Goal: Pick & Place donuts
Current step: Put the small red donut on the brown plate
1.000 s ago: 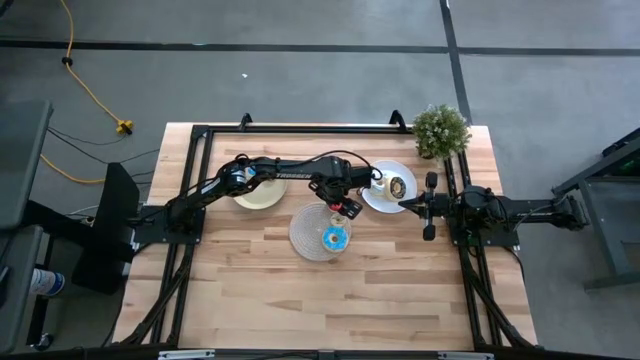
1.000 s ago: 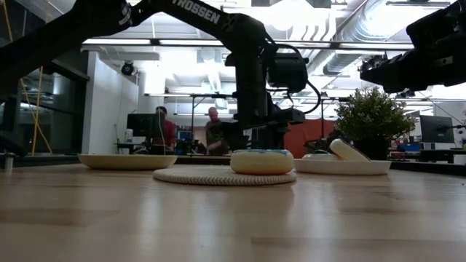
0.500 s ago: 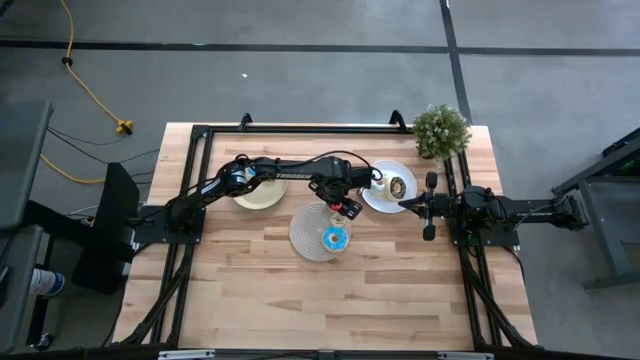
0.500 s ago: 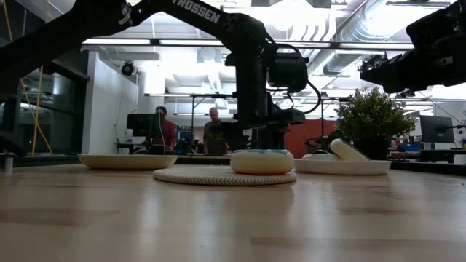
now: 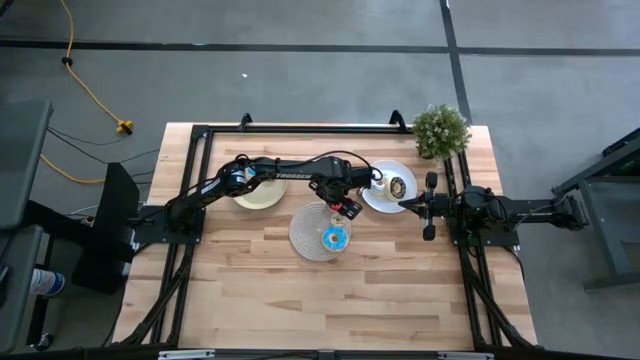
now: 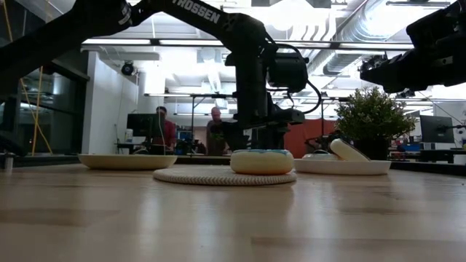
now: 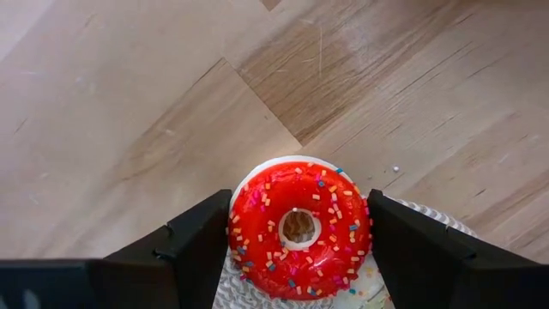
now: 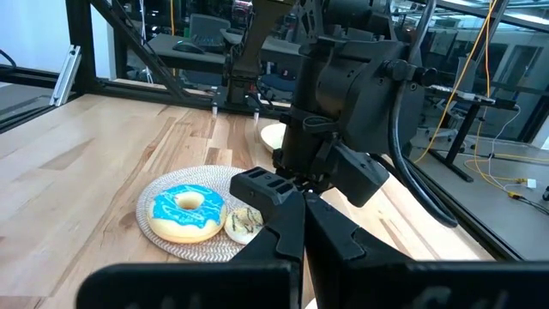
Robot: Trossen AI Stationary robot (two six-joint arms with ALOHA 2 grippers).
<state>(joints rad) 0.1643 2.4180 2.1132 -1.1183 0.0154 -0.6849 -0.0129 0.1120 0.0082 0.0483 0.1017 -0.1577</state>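
A red-iced donut with sprinkles [image 7: 298, 227] sits between my left gripper's [image 7: 298, 219] two fingers, over the far right edge of the woven round plate [image 5: 310, 235]. That gripper [image 5: 347, 208] points down and is part open around the donut. A blue-iced donut [image 5: 335, 237] lies flat on the same plate [image 6: 218, 177]. A brownish donut [image 5: 398, 186] lies on the white plate [image 5: 380, 198]. My right gripper [image 5: 405, 205] waits shut at the table's right, beside the white plate. In the low view the red donut is hidden. My left gripper straddles the red donut across its width, one finger [image 7: 202, 245] on one side of the rim [image 7: 233, 225] and the other finger [image 7: 412, 249] on the opposite side [image 7: 367, 227]. The fingers come from above, pointing down. The donut lies level, icing up. Whether it rests on the woven plate does not show.
A tan plate [image 5: 260, 192] lies under the left arm at the far left. A potted plant [image 5: 440, 130] stands at the far right corner. Bare wood [image 5: 330, 300] fills the near half of the table. People [image 6: 164, 127] stand in the room beyond.
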